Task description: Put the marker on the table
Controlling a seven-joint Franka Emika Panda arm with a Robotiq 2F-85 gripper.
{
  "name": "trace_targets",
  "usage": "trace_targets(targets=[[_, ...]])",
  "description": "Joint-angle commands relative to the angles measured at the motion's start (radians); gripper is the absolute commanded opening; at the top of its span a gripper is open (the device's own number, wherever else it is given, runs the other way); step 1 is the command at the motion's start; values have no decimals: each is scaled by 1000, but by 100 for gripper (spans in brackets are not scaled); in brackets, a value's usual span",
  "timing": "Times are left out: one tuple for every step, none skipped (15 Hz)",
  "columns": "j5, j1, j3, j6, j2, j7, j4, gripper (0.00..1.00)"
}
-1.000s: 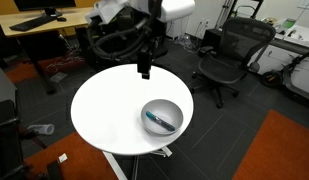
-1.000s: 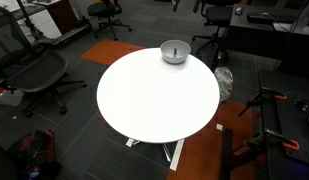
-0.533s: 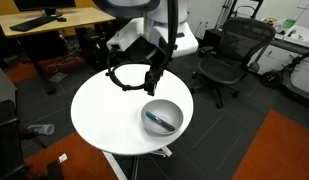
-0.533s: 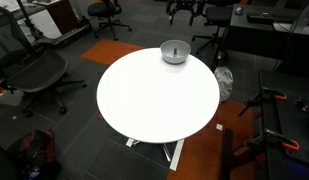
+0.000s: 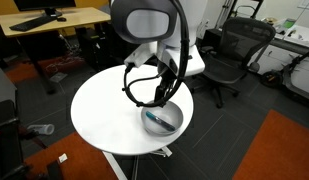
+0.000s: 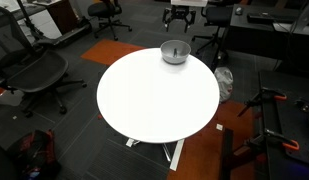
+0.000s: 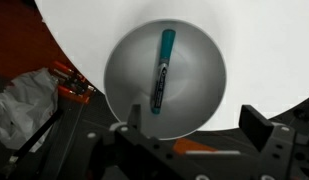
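Note:
The marker (image 7: 162, 72), a thin teal and dark stick, lies inside a grey bowl (image 7: 199, 95) in the wrist view. The bowl stands near the edge of the round white table (image 7: 269, 50). In both exterior views the bowl (image 5: 166, 124) (image 6: 175, 52) sits on the table (image 5: 104, 110) (image 6: 154, 100). A bit of the marker (image 5: 152, 117) shows under the arm. My gripper (image 7: 194, 122) is open and empty, hovering above the bowl's rim, apart from the marker. It also shows in both exterior views (image 5: 166, 96) (image 6: 179, 14).
A wooden desk (image 5: 54, 18) stands behind the table. Black office chairs (image 5: 229, 55) (image 6: 34, 70) ring the table. Orange carpet (image 5: 279, 150) lies on the floor. A grey bag (image 7: 24, 100) lies on the floor below the table edge.
My arm has swung from behind the table forward and down, and the gripper now hangs over the bowl. The bowl and marker have not moved.

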Motion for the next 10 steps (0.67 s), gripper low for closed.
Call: trace_targets(targets=[[0, -4, -14, -4, 59, 50, 62, 100], [-3, -3, -17, -7, 72, 61, 71, 100], [-4, -4, -19, -11, 84, 64, 80, 100], [-3, -7, -18, -11, 96, 70, 86, 100], [-2, -10, -18, -13, 107, 72, 95, 100], [-2, -12, -18, -16, 120, 72, 105, 100], [-2, -15, -17, -19, 135, 70, 117, 100], [-3, -17, -18, -23, 150, 72, 128, 100], [-1, -20, -17, -25, 163, 71, 139, 100], [0, -22, -16, -28, 176, 71, 148, 100]])
